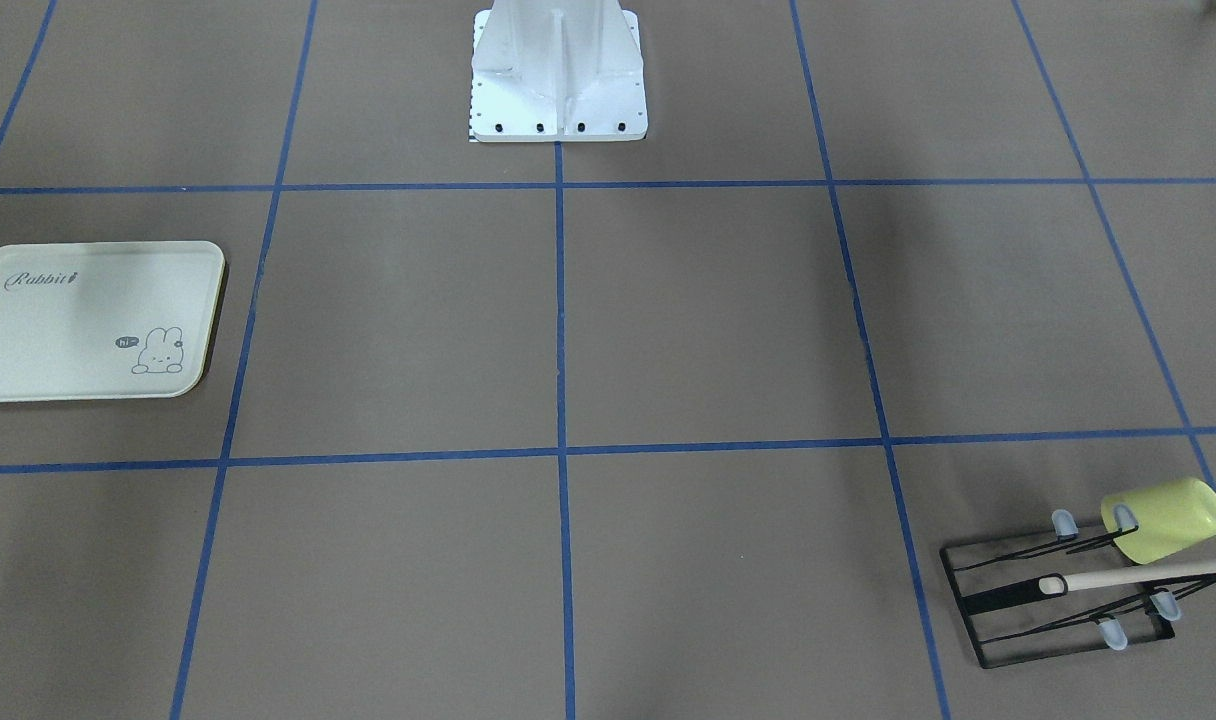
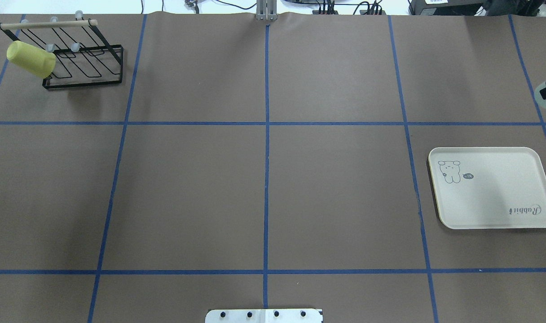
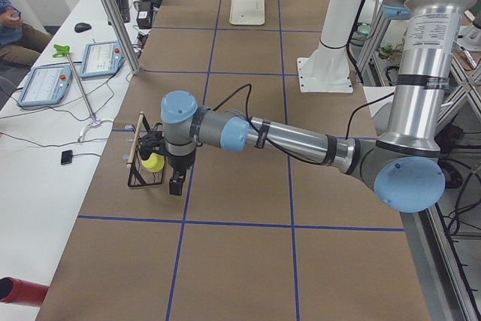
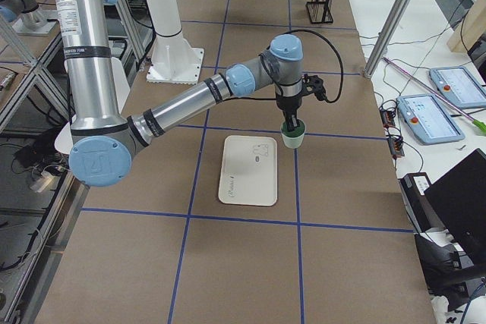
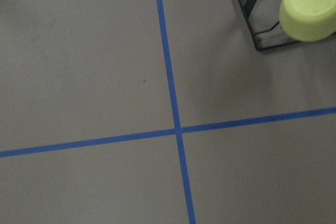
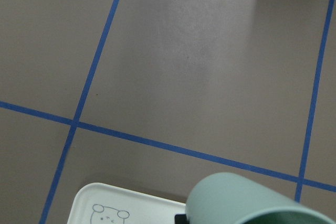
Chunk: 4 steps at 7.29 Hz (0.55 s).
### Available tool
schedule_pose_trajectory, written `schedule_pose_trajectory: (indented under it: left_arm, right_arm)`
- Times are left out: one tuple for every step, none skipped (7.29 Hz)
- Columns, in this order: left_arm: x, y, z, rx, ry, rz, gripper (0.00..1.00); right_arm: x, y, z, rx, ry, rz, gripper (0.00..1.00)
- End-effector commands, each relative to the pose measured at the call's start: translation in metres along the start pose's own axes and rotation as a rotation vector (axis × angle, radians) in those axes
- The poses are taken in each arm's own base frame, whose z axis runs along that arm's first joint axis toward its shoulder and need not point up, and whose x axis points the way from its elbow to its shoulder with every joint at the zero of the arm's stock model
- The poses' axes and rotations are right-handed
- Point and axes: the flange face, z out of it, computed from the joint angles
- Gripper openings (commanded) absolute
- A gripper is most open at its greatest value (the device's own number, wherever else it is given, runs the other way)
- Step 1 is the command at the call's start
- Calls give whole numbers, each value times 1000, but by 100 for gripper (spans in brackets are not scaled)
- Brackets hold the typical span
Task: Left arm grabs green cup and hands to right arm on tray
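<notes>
At the worktop's far left corner, away from the robot's base (image 1: 558, 80), stands a black wire rack (image 2: 82, 60) with a wooden rod along its top. A yellow-green cup (image 2: 30, 59) sits tilted over one prong, its closed bottom turned outward. The left arm (image 3: 285, 139) reaches low over that corner; its left gripper (image 3: 176, 183) hangs just beside the rack, fingers downward, and I cannot tell whether they are parted or closed, but it is holding nothing.

Near the right edge, about midway between the robot's side and the far side, lies the tray (image 2: 493, 197), its long sides running along the worktop's length. "Rabbit" is written in script in the corner nearest the robot and the right edge, upright for someone facing the robot; in the opposite corner is a line-drawn bunny with a small dark bubble reading "hi".

Just past the tray's far right corner and off the tray, the right gripper (image 4: 291, 124) is clamped from above on the rim of the green cup (image 4: 293, 139). The cup is held upright, long axis vertical, mouth up; its bottom is clear of the worktop.
</notes>
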Motion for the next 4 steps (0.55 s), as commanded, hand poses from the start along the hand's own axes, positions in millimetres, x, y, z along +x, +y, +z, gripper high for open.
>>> schedule_pose_trajectory:
  left_arm:
    - [-5,12,7,-16,13,5,100]
    - [-4,11,7,-16,13,7,100]
    - [-4,10,7,-15,13,8,100]
    - [-3,10,7,-14,13,10,100]
  right_arm:
    - [-21,28,42,-50,-11,36,0]
    - [-38,48,68,-28,-5,37,0]
    - [-56,68,93,-31,11,37,0]
    - [-69,79,110,-63,13,15,0]
